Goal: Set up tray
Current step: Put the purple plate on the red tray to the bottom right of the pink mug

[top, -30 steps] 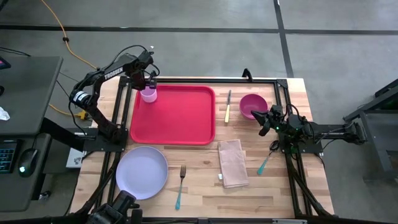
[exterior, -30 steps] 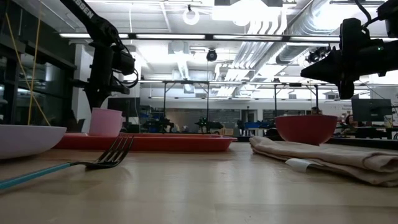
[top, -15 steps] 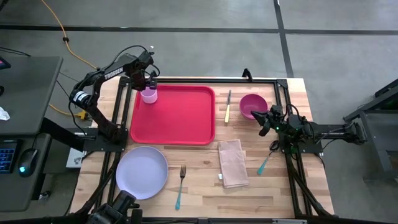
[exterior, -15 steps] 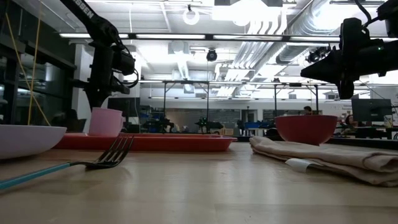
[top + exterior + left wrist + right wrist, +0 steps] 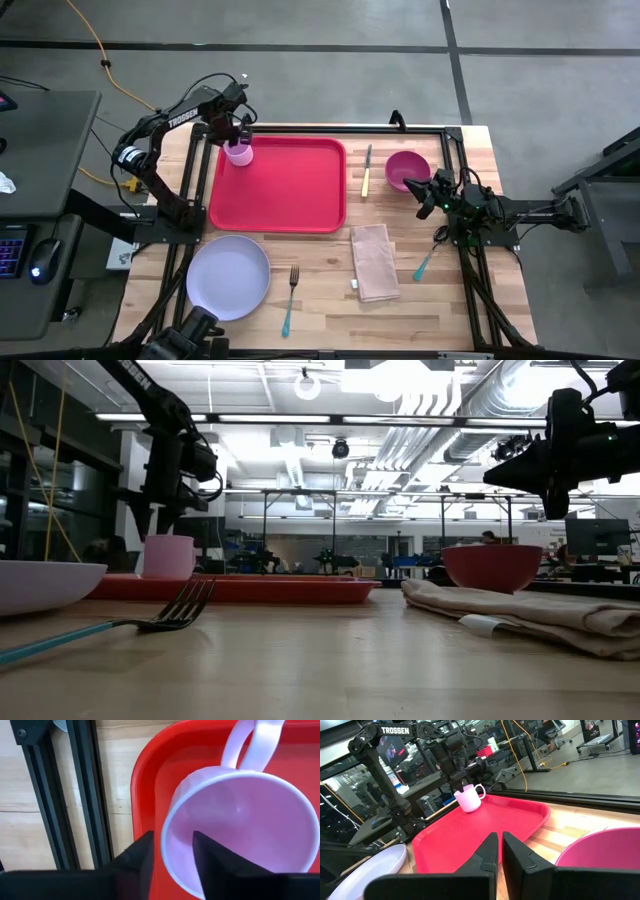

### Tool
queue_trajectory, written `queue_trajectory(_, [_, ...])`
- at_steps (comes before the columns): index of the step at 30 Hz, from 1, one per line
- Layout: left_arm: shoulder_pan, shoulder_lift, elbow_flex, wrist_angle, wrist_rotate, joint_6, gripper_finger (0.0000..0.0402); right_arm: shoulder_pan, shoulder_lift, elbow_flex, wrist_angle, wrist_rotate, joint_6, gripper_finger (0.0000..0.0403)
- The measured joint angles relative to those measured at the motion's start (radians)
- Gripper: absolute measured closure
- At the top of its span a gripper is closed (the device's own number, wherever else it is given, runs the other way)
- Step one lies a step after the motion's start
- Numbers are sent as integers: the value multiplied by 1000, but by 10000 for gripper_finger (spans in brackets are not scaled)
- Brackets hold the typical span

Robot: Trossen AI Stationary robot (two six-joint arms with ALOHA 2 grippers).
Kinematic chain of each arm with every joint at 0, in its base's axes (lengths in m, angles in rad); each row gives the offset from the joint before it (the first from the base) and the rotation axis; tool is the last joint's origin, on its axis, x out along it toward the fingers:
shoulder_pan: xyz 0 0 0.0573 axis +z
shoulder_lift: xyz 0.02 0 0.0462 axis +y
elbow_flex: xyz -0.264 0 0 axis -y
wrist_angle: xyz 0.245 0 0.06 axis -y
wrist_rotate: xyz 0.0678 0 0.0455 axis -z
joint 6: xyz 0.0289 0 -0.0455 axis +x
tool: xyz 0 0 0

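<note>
- High view: left gripper [image 5: 238, 137] parked right over the mug [image 5: 239, 152], which sits in the far-left corner of the tray [image 5: 285, 190]. Fingers spread a bit, one inside the mug wall and one outside, looks like no squeeze on it now.
- Left wrist view backs that up: rim of mug between the two dark fingers [image 5: 141, 857], handle pointing away from the gripper, toward the far side.
- Tray long axis runs left to right, left of table centre, so nearer the left arm. Rest of the red surface bare, plenty of room.
- Straight up looks like the clean way out; tray rim and the black frame rail sit just left of the mug.
- Right gripper [image 5: 426, 196] shut, holding nothing, hovering beside the bowl [image 5: 405, 169] on the right.
- Still off the tray: plate [image 5: 228, 277] near-left, fork [image 5: 291, 297], napkin [image 5: 374, 262], knife [image 5: 367, 170], spoon [image 5: 427, 260].
</note>
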Motion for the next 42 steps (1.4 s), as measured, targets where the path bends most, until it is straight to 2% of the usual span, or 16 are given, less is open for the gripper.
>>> queue_trajectory(7, [0,0,21,-26,27,-3,171,0,0,0,0,0,0,402])
queue_trajectory(14, [0,-12,63,-91,26,-7,146,0,0,0,0,1,0,402])
queue_trajectory(27, [0,-196,155,-185,80,-17,140,0,0,0,0,2,0,402])
queue_trajectory(32, [-3,-285,158,-211,194,-73,140,0,0,0,0,2,0,403])
queue_trajectory(38, [-96,-381,158,-231,258,-131,140,0,0,0,0,2,0,402])
queue_trajectory(42, [-194,-429,158,-220,254,-247,140,0,0,0,0,1,0,402])
